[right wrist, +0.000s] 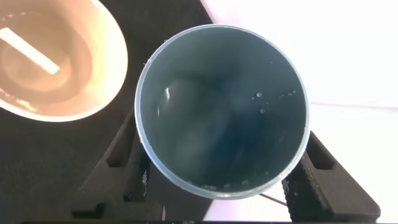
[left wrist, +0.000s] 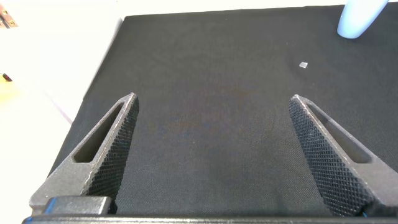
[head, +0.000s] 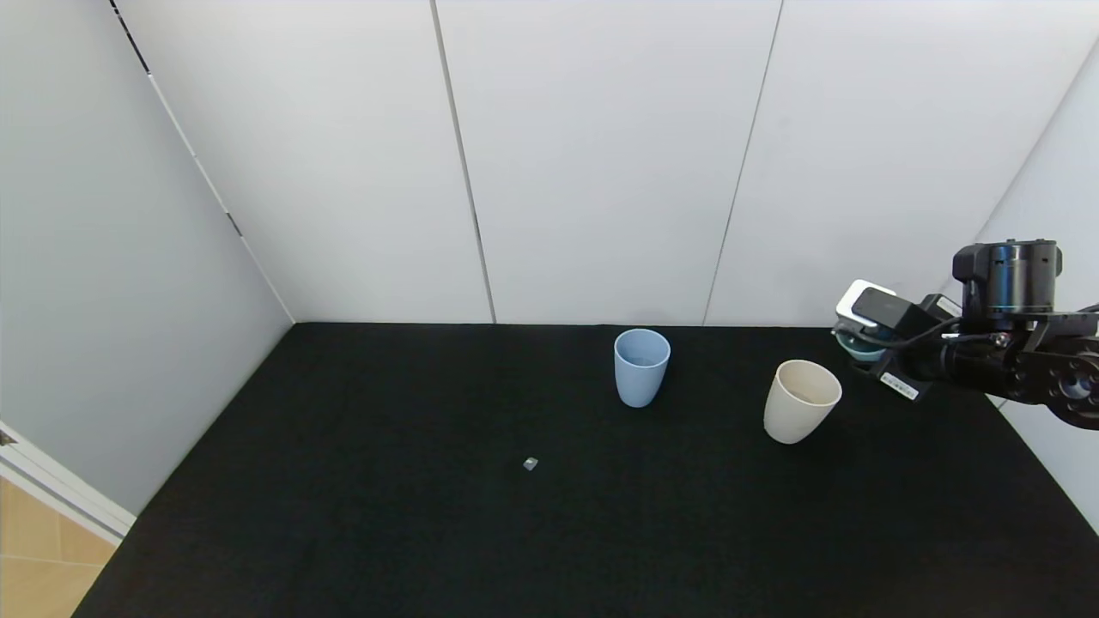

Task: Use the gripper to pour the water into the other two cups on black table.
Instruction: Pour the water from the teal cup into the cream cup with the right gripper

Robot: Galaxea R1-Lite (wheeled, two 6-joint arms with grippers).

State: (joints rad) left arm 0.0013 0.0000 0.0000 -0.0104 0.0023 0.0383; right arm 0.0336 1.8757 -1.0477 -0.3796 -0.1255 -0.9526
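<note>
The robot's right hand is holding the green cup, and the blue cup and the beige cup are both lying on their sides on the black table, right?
Not quite. The light blue tumbler and the cream-beige tumbler both stand upright on the black cloth-covered table, as the head view shows. The rest is right: the right gripper holds the mint-green cup with the dark teal inside.

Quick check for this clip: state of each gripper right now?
Left gripper: open, holding nothing, above the black table.
Right gripper: shut on the mint-green cup, beside the cream-beige cup.
</note>
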